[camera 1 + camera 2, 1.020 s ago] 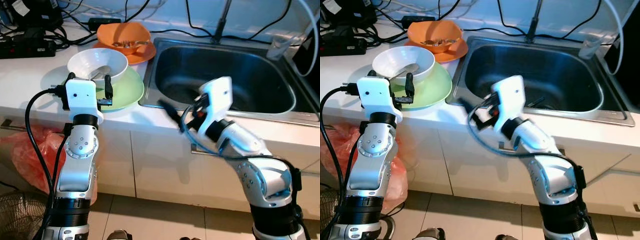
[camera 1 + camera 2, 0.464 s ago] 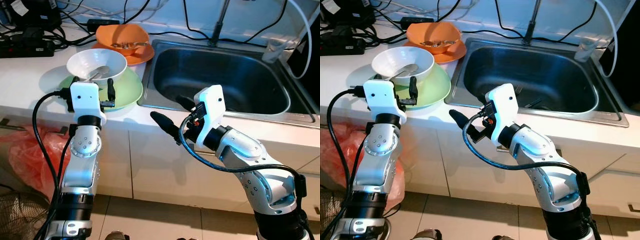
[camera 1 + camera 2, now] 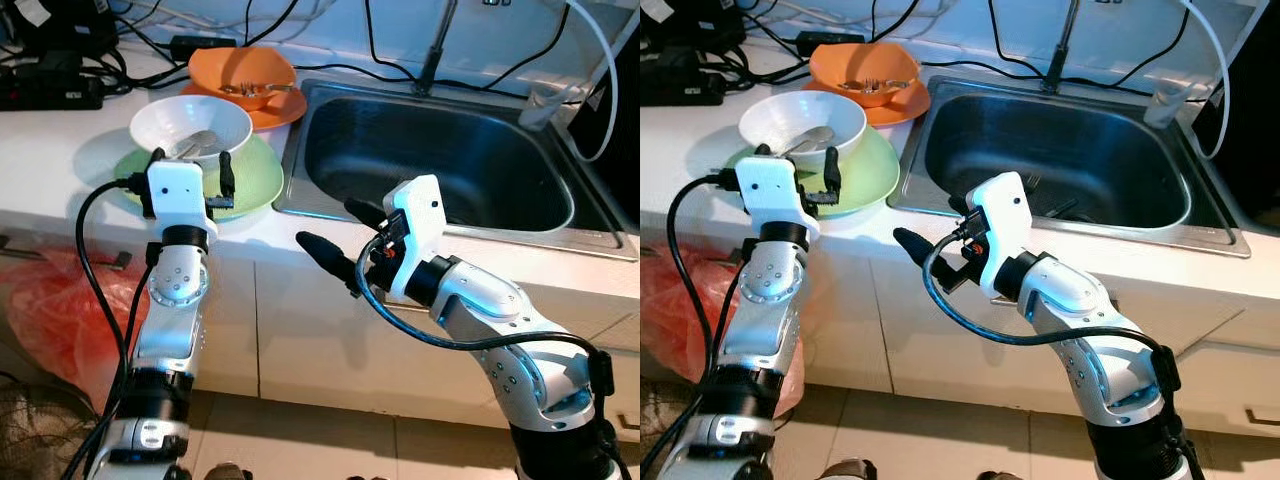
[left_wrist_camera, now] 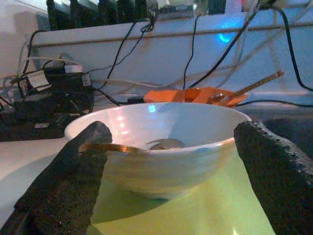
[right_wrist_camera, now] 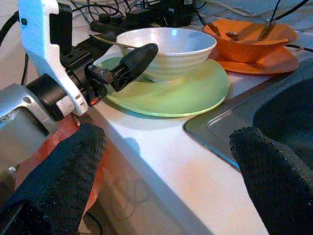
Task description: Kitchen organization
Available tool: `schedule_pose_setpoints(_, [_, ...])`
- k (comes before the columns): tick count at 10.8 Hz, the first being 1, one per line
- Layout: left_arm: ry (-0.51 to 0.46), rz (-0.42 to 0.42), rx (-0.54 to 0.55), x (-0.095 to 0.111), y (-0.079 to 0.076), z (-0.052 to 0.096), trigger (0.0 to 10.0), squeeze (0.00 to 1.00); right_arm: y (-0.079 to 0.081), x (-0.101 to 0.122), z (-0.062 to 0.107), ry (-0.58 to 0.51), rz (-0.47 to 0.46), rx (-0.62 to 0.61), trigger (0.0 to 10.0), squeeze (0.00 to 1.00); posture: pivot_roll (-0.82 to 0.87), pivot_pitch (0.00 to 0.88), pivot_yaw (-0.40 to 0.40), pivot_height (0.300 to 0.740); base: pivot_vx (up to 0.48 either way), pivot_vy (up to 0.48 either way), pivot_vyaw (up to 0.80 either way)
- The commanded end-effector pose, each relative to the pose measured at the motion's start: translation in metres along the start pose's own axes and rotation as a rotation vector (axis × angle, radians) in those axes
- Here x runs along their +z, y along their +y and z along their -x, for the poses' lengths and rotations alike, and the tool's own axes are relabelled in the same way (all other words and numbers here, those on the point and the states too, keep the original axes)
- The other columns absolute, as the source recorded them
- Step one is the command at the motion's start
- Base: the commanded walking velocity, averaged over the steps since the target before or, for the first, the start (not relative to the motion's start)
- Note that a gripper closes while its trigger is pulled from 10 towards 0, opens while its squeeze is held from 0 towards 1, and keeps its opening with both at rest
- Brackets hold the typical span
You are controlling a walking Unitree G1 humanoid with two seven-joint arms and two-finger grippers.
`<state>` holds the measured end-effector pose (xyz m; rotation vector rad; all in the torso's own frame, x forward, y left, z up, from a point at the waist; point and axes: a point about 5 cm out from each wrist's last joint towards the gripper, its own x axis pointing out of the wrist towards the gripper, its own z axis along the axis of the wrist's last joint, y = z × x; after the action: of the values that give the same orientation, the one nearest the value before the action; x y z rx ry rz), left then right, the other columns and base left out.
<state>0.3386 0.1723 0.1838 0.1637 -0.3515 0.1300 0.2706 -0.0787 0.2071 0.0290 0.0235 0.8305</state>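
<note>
Hovering with the left gripper (image 3: 190, 172) spread open at the near edge of the green plate (image 3: 255, 175), straddling the white bowl (image 3: 190, 125) sitting on that plate with a spoon (image 3: 198, 142) inside. Holding the right gripper (image 3: 340, 235) open too, beside the plate and off the counter edge, near the sink (image 3: 440, 160)

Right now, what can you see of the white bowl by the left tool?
The round glossy white ceramic-looking bowl stands upright on a light green plate on the white counter, left of the steel sink. A metal spoon lies inside, its handle over the rim. The open left tool faces it, fingers not touching.
</note>
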Motion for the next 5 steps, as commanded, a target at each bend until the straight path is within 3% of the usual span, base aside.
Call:
schedule_pose_setpoints(1, [-0.013,0.002,0.003,-0.0005,-0.0022,-0.002,10.0,0.0,0.0008,0.0029,0.0039,0.0,0.012,0.009,10.0,0.0,-0.03,0.079,-0.123,0.74,0.0,0.0,0.0])
schedule_pose_setpoints(3, [-0.007,0.015,0.033,-0.0082,-0.0032,-0.0029,10.0,0.0,0.0077,0.0048,0.0098,0.015,0.009,0.102,10.0,0.0,-0.05,0.079,-0.146,0.74,0.0,0.0,0.0])
schedule_pose_setpoints(5, [-0.015,0.015,0.03,-0.0085,-0.0035,-0.0031,10.0,0.0,0.0088,0.0046,0.0112,0.02,0.006,0.113,10.0,0.0,-0.05,0.081,-0.139,0.74,0.0,0.0,0.0])
